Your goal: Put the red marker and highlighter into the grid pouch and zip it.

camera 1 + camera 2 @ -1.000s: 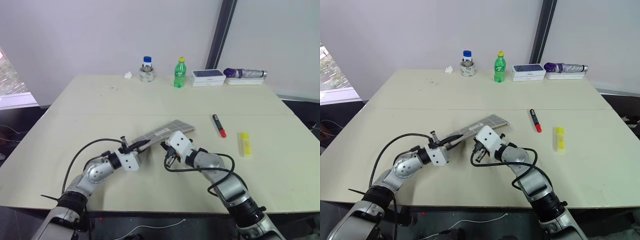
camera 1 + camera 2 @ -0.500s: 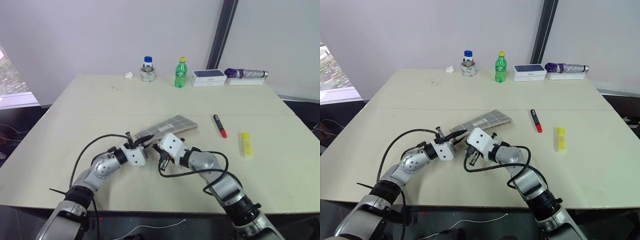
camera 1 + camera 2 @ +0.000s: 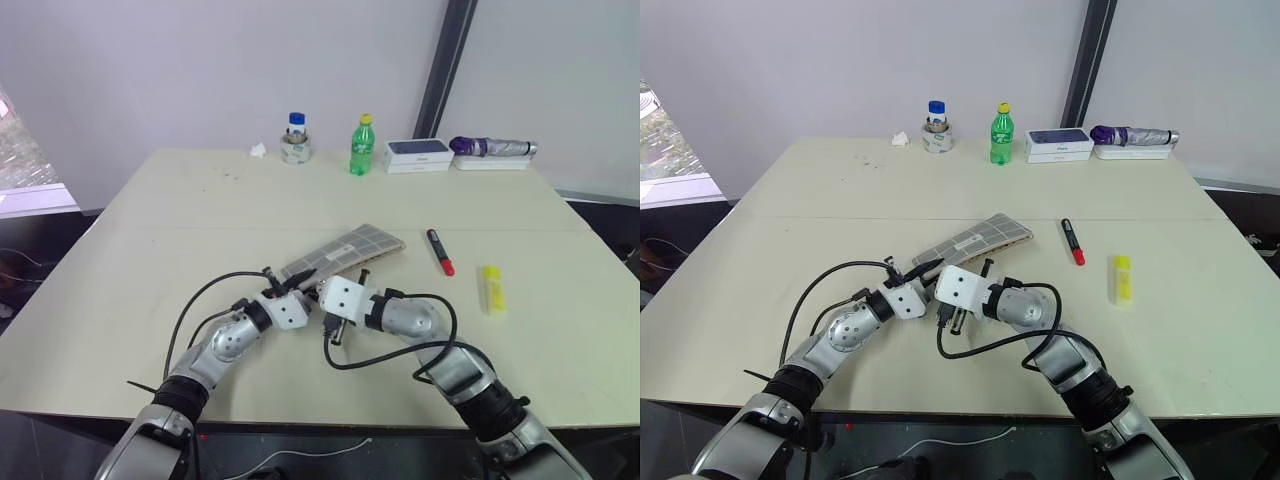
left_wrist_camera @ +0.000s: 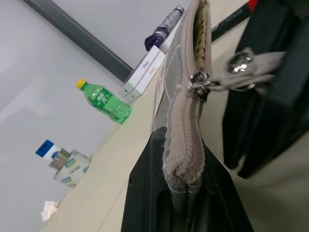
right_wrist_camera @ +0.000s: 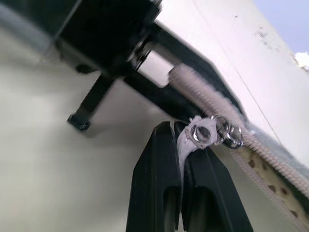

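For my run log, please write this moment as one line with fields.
left pincer: shut on grid pouch end | right pincer: shut on zipper pull tab | red marker, highlighter: on table, outside pouch

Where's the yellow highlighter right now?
In the left eye view, the highlighter lies on the table's right side, just right of the red marker and apart from the grid pouch.

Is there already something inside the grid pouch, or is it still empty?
The grid pouch interior is hidden by its fabric. The red marker and the highlighter lie on the table outside it, so neither is inside.
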`<act>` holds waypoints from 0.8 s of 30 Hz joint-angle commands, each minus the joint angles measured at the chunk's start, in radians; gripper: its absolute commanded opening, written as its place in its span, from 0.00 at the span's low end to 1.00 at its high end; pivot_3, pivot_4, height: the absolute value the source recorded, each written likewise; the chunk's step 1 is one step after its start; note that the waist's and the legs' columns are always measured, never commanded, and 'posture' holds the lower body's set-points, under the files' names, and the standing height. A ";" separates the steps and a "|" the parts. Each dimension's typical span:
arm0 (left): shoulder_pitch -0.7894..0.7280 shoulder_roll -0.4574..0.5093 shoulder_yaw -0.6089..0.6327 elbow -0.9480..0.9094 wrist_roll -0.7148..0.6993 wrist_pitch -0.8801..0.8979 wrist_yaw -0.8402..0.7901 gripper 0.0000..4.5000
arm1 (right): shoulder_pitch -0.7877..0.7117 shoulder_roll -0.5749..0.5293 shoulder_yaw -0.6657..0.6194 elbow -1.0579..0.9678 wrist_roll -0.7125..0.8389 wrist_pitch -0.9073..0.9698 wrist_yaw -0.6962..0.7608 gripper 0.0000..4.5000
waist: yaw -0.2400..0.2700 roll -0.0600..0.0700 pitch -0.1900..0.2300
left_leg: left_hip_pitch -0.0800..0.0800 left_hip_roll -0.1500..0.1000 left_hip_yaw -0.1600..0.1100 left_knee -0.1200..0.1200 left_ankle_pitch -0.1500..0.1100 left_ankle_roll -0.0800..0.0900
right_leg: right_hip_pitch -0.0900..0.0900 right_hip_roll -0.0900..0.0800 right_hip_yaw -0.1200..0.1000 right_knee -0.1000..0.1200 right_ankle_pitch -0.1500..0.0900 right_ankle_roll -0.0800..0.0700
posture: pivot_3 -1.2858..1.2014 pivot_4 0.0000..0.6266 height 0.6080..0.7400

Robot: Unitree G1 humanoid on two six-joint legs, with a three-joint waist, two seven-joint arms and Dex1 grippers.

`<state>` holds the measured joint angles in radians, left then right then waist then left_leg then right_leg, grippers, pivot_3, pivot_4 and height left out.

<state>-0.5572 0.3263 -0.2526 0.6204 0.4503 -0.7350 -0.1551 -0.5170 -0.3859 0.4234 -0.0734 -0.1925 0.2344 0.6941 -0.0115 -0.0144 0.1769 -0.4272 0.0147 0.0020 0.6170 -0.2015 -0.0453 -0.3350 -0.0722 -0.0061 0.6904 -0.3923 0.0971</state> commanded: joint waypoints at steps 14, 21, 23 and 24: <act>-0.045 0.049 0.010 -0.034 -0.004 -0.043 0.030 0.00 | 0.023 0.035 -0.073 -0.035 0.079 -0.038 0.043 0.01 | 0.000 0.000 0.000 | 0.000 0.000 0.000 0.000 0.000 -0.001 | 0.000 0.000 0.000 0.000 0.000 0.000 | 0.52 0.24 1.00; -0.044 0.067 0.034 -0.050 -0.010 -0.050 0.061 0.00 | 0.081 -0.014 -0.129 -0.101 0.128 -0.015 0.062 0.55 | 0.000 0.000 0.000 | 0.000 0.000 0.000 0.000 0.000 -0.001 | 0.000 0.000 0.000 0.000 0.000 0.000 | 0.52 0.24 1.00; -0.047 0.072 0.038 -0.050 -0.009 -0.050 0.071 0.00 | 0.095 -0.025 -0.145 -0.116 0.145 -0.008 0.059 0.76 | 0.001 0.000 0.000 | 0.000 0.000 0.000 0.000 0.000 -0.001 | 0.000 0.000 0.000 0.000 0.000 0.000 | 0.52 0.24 1.00; -0.048 0.073 0.040 -0.048 -0.009 -0.052 0.074 0.00 | 0.100 -0.028 -0.151 -0.122 0.156 -0.001 0.061 0.88 | 0.001 0.000 0.000 | 0.000 0.000 0.000 0.000 0.000 0.000 | 0.000 0.000 0.000 0.000 0.000 0.000 | 0.52 0.24 1.00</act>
<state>-0.5926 0.3948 -0.2363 0.6094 0.4665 -0.7729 -0.1014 -0.4140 -0.4133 0.2984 -0.1364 -0.0627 0.2380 0.7563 -0.0106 -0.0146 0.1769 -0.4273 0.0148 0.0017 0.6168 -0.2012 -0.0458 -0.3347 -0.0722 -0.0062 0.6901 -0.3923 0.0971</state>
